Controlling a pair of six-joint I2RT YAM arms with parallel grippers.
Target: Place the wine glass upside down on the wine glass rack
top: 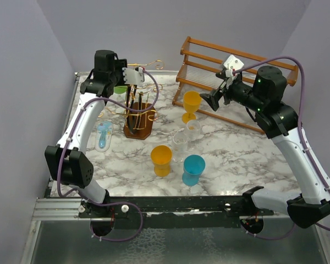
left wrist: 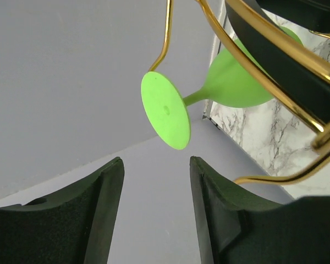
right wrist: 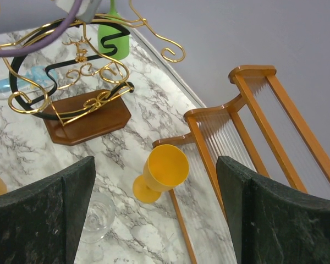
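The green wine glass is upside down at the far side of the gold wire rack, its stem between the wire arms and its round foot against a gold arm. The right wrist view shows it bowl down behind the rack. My left gripper is open and empty, a short way from the foot, and sits above the rack in the top view. My right gripper is open and empty, above a yellow goblet.
The rack's brown base sits left of centre. A large wooden slatted rack stands back right. The yellow goblet, clear glasses, an orange cup and a blue cup stand mid-table. A blue item lies left.
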